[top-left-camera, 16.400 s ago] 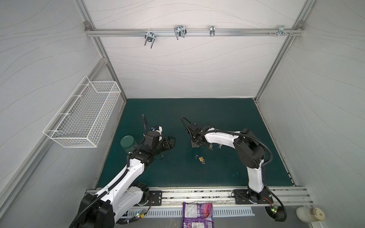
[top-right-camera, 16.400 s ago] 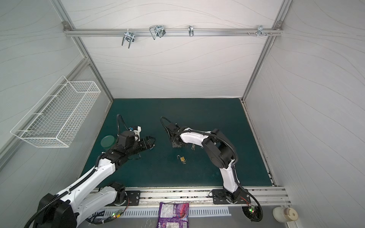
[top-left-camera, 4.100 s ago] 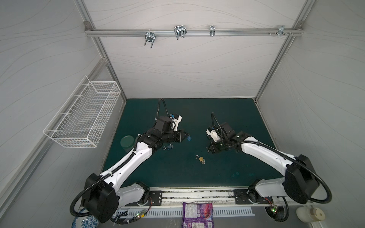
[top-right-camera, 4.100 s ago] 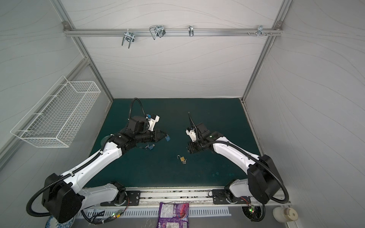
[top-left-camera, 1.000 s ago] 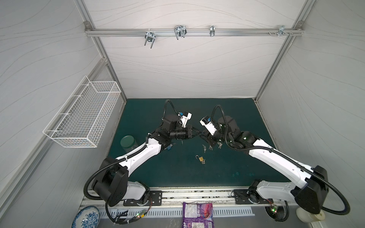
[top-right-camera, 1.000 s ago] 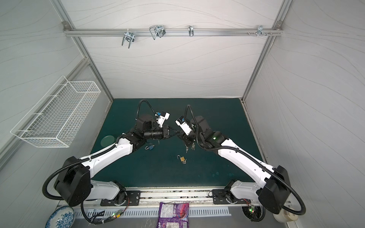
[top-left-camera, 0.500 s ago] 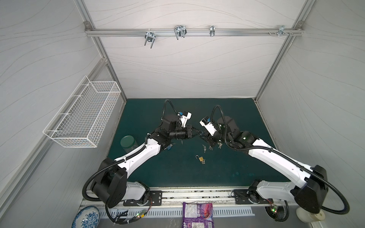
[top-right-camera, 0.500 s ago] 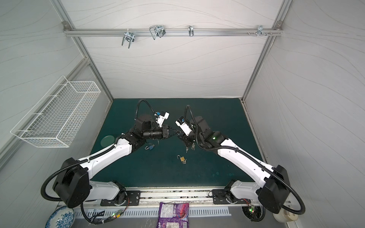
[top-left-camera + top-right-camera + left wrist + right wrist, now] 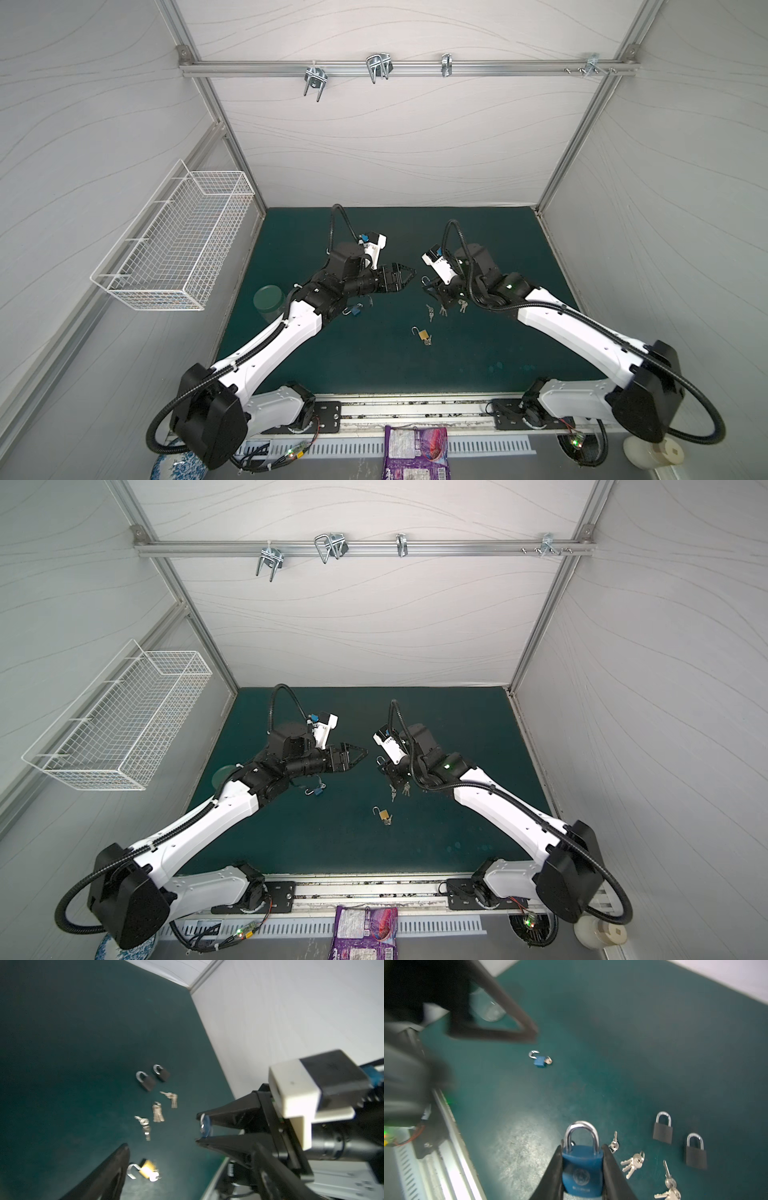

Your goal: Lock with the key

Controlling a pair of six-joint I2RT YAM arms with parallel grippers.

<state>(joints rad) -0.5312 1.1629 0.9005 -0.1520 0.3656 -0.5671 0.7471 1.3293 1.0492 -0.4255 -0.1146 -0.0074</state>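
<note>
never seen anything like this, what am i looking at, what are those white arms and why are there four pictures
These are two white robot arms bolted along the front edge of a green mat. Each arm ends in a two-fingered gripper. Two pictures look down on the whole scene from above, side by side. The other two come from a small camera on each arm's wrist.

The right gripper is clamped on a big blue padlock. The left gripper points at it, open, with nothing in it.

Lying on the mat are two black padlocks, a small blue padlock and a brass padlock. The small blue and brass ones have their shackles open. There are also several bunches of keys and a green-lidded jar.
</note>
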